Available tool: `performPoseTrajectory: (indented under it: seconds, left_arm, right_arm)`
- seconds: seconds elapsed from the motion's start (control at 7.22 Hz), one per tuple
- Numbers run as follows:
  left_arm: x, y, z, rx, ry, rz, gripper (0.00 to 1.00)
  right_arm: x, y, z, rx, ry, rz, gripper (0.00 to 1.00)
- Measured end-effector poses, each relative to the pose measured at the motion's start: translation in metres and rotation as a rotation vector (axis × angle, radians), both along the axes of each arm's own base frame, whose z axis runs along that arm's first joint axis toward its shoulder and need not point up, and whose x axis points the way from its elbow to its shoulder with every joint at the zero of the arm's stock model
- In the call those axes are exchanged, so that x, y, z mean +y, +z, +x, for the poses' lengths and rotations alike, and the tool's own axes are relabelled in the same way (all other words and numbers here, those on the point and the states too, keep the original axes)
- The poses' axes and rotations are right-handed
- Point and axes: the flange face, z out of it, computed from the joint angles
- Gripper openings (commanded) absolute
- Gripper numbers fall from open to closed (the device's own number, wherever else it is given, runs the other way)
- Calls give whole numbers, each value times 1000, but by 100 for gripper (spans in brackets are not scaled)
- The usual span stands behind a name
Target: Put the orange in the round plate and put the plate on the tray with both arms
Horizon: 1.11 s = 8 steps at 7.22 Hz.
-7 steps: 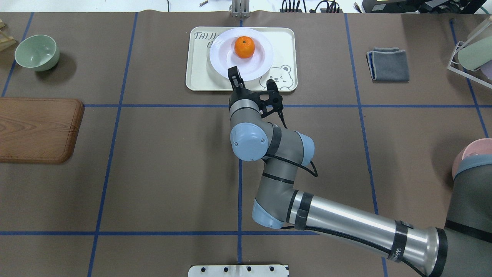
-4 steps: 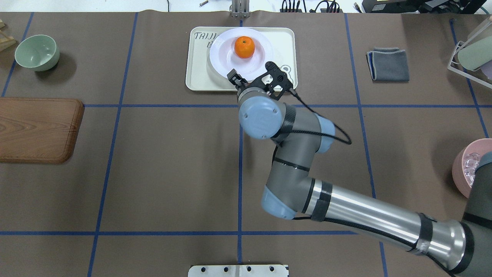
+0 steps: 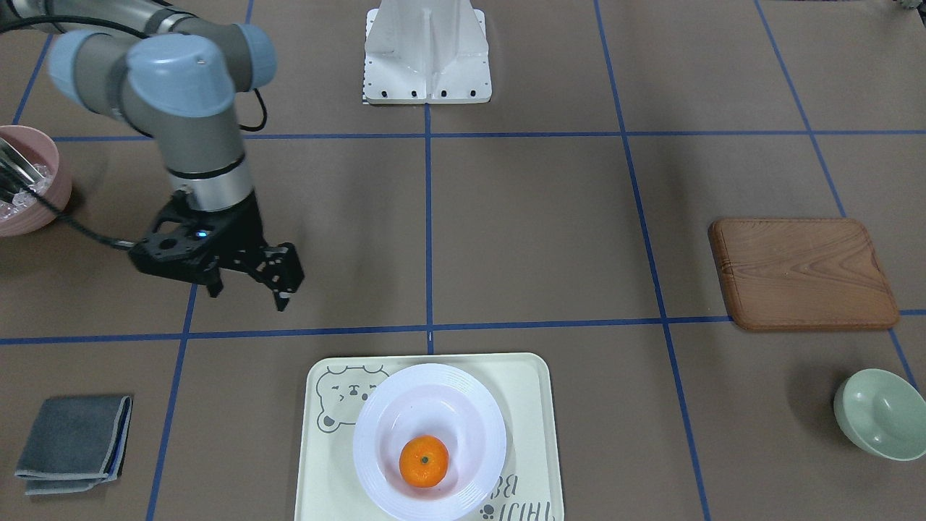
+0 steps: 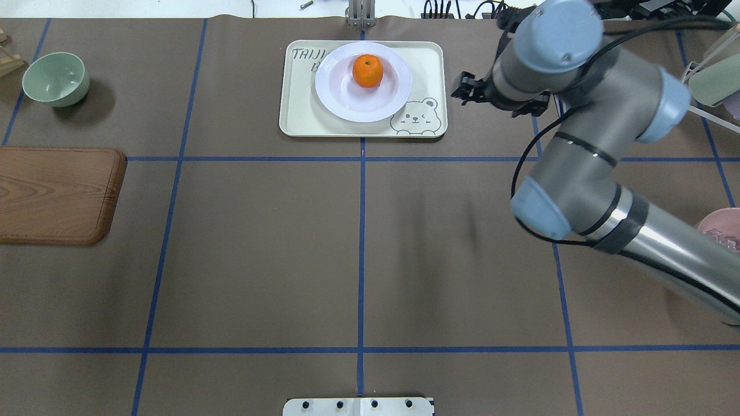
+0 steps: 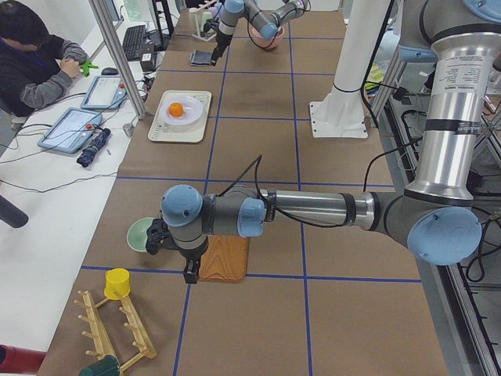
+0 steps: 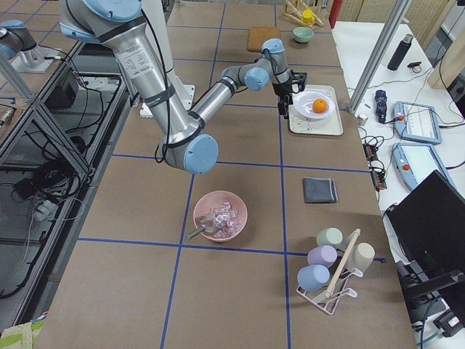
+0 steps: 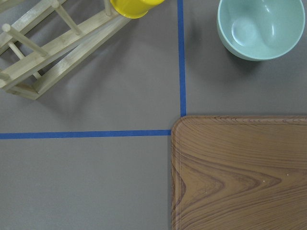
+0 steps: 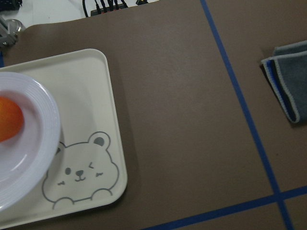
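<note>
The orange (image 4: 367, 70) sits in the round plate (image 4: 337, 101), and the plate rests on the tray (image 4: 296, 112) at the far middle of the table, so the task looks done. The right gripper (image 3: 248, 295) hangs empty, fingers apart, above the table off the tray's edge on the robot's right, so the tray lies to its left. The left gripper (image 5: 189, 270) is well apart over the wooden board (image 4: 58, 193) near the green bowl (image 4: 56, 78), open; the right arm is nearer

Orange (image 4: 367, 70) in plate (image 4: 347, 104) on tray (image 4: 298, 110)
</note>
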Motion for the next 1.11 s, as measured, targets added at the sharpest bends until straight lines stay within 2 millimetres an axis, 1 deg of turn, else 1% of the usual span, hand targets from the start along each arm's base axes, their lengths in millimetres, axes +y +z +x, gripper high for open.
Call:
performPoseTrajectory:
  seconds: [0.14,0.28,0.42,0.55,0.69,0.83,0.97,1.11]
  left_arm:
    - [16,-2,1,-1,1,6,98]
    - [34,-3,2,-2,1,10,98]
    - [50,-5,2,-4,1,11,98]
    - [61,-10,3,-5,1,3,98]
    - [66,-13,4,-5,2,-13,98]
    - [70,-17,3,-5,2,-17,98]
    - [73,-23,3,-6,3,-9,98]
    - [75,-26,3,-7,3,-4,98]
  right_arm:
    - [-17,27,64,57,-107,18,100]
    - [-30,63,132,114,-213,38,100]
    - [-34,103,197,151,-313,59,100]
    - [-27,145,253,156,-390,71,100]
    - [-12,185,296,149,-438,68,100]
    - [11,226,332,145,-461,45,100]
    - [41,266,361,141,-466,13,100]
    - [73,299,383,139,-464,-9,100]
